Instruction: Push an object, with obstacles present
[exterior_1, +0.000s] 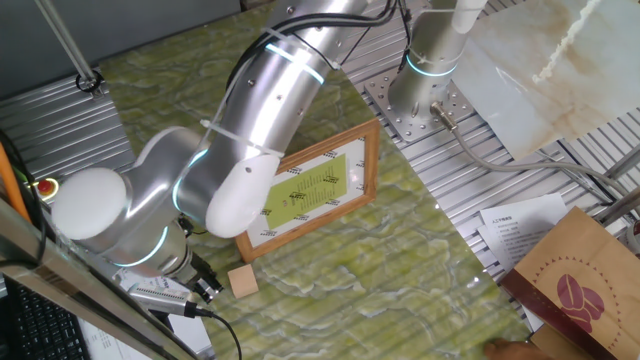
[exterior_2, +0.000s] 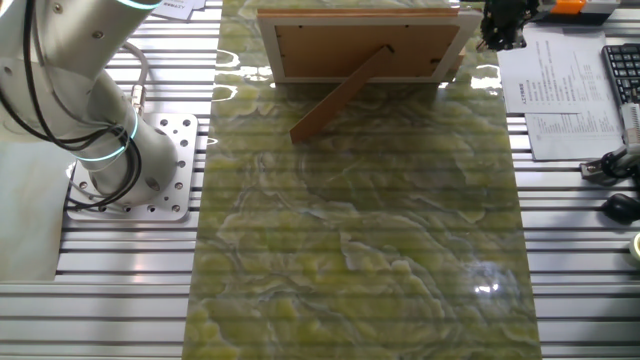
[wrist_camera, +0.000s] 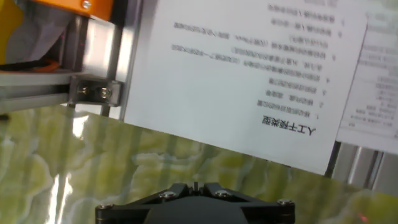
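A Flexiv arm is reaching low over a green marbled mat (exterior_1: 380, 280), its gripper (exterior_1: 203, 287) hanging at the mat's near left corner in one fixed view. The small wooden cube (exterior_1: 243, 281) is sitting on the mat just to the right of the black fingertips, close beside them; whether they are touching it cannot be told. The fingers are standing closed; one fixed view shows them from the side, and the hand view shows them at the bottom edge.

The picture frame (exterior_1: 318, 188) is standing propped on the mat just beyond the cube, leaning back on its rear strut (exterior_2: 338, 95), which shows in the other fixed view along with the frame's brown backboard. The arm's bulky silver elbow is crossing in front of the frame's left end.

The frame is showing a light wood border, a white mat and a yellow-green printed sheet. The cube is plain, pale wood with square faces. The mat is glossy, veined in green and cream, lying on a ribbed aluminium table (exterior_1: 520, 190). A brown paper bag (exterior_1: 585, 280) printed with coffee beans is resting at the far right, beside printed sheets (exterior_1: 525, 222).
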